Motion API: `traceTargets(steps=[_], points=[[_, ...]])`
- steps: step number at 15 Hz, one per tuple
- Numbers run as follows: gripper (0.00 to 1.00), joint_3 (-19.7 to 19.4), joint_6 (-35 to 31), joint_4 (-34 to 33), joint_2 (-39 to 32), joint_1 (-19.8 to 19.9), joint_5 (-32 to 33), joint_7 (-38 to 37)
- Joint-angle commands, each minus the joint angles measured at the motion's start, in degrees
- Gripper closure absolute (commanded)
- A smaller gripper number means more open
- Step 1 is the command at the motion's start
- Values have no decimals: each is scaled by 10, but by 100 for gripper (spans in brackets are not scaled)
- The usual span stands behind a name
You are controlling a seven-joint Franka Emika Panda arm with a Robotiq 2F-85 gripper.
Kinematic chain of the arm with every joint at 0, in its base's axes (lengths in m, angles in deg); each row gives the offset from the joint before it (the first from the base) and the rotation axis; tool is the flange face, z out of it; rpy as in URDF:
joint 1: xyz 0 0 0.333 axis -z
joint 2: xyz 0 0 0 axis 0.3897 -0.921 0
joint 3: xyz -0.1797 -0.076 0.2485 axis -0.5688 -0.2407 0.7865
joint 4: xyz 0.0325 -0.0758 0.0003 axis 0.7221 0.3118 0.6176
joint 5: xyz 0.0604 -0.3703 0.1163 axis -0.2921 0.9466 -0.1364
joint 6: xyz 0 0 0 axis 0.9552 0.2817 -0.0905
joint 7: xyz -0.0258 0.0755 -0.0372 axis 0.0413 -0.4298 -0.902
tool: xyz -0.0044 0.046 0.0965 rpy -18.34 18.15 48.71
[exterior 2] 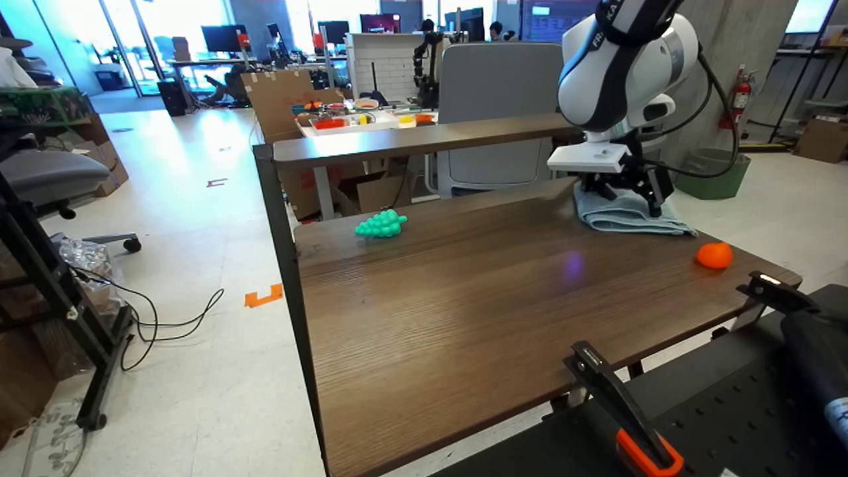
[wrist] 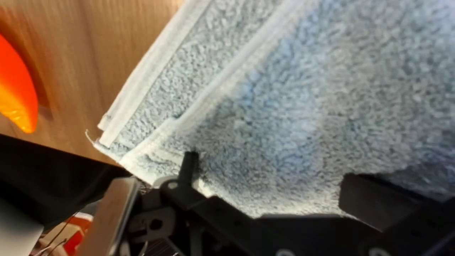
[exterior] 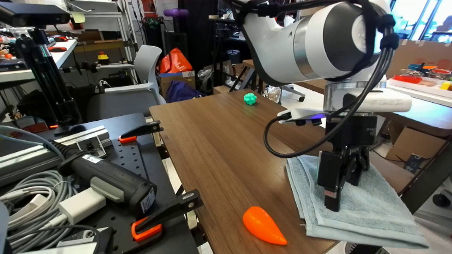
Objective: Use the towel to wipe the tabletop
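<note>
The towel (exterior: 370, 211) is pale blue-grey and folded in layers. It lies at one end of the dark brown wood-grain tabletop (exterior: 219, 141), with part of it reaching past the edge in an exterior view. It also shows on the tabletop (exterior 2: 464, 318) as a low folded stack, the towel (exterior 2: 639, 223), and the towel (wrist: 284, 89) fills most of the wrist view. My gripper (exterior: 344, 192) points down over the towel with its fingers spread wide. In the wrist view the gripper (wrist: 270, 172) has both fingertips at the towel's surface, with flat cloth between them.
An orange carrot-shaped object (exterior: 263, 225) lies on the tabletop beside the towel. A green grape-like toy (exterior 2: 382, 224) lies toward the far end. A black perforated bench (exterior: 130, 162) with orange-handled clamps (exterior: 148, 229), a black tool and cables stands along one long side.
</note>
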Motion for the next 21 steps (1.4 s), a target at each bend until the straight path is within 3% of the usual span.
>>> traceTargets(steps=[1, 5, 9, 16, 21], points=[[0, 57, -70, 15, 10, 19, -40, 31], [0, 117, -77, -54, -22, 42, -120, 71], [0, 163, -102, -70, -35, 47, -184, 128], [0, 190, -141, -55, -44, 21, -213, 188], [0, 188, -107, -39, -35, 3, -214, 212]])
